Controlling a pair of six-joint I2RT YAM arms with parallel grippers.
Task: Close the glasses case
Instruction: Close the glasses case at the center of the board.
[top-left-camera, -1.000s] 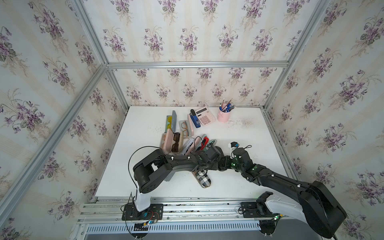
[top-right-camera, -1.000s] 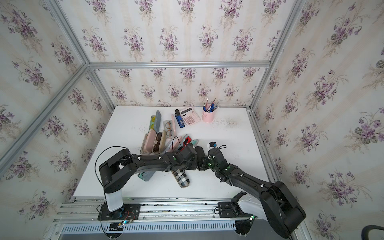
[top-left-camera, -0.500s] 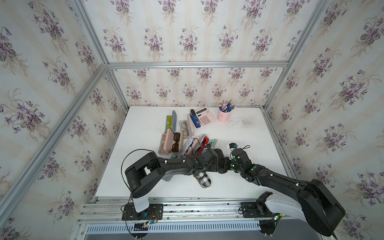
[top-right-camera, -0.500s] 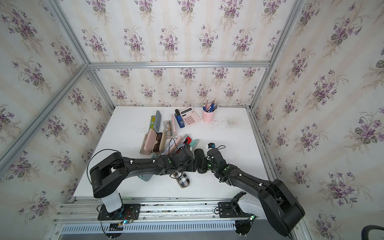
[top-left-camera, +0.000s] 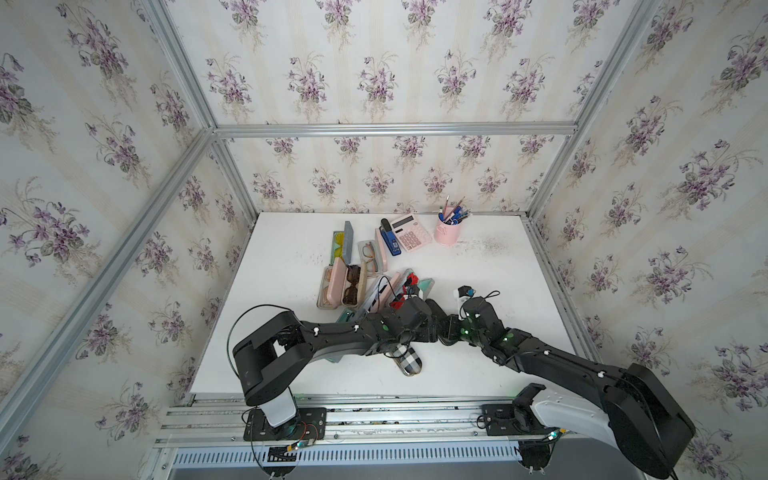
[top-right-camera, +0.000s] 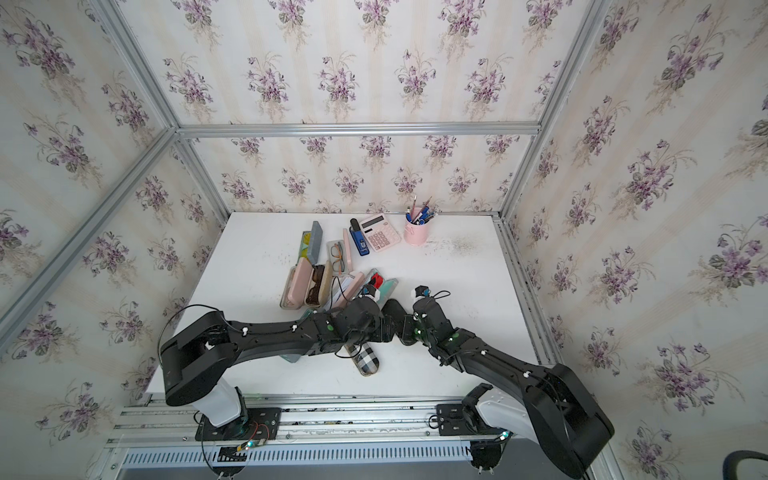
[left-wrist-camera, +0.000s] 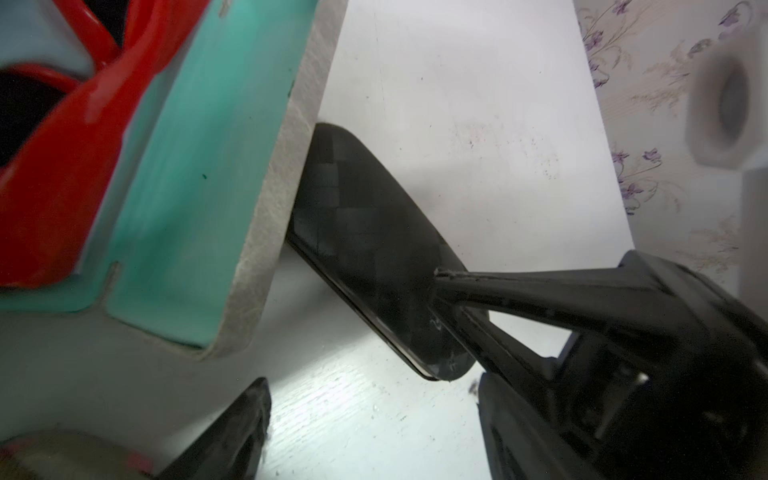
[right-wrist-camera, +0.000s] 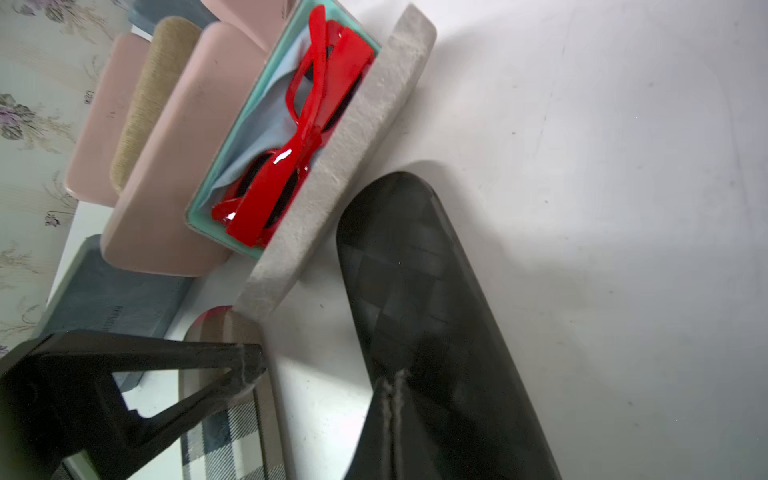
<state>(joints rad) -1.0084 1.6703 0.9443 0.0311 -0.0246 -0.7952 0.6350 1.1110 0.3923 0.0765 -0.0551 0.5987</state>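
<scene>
Two pincers stood at the black glasses case (right-wrist-camera: 415, 270), which lay flat on the worktop (right-wrist-camera: 602, 166) just beside the teal case (right-wrist-camera: 332, 174). The left pincer (left-wrist-camera: 372, 380) was released wide. The right pincer (right-wrist-camera: 392, 374) was clenched, tips on the lid. Pressing straight down would likely seat the seam without sliding the case.

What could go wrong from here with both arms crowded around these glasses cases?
1. The open left gripper sits right beside the open teal case; pulling away could snag its lid and spill the red glasses.
2. The shut right gripper rests on the black case; lifting off carelessly might drag it against the teal case.
</scene>
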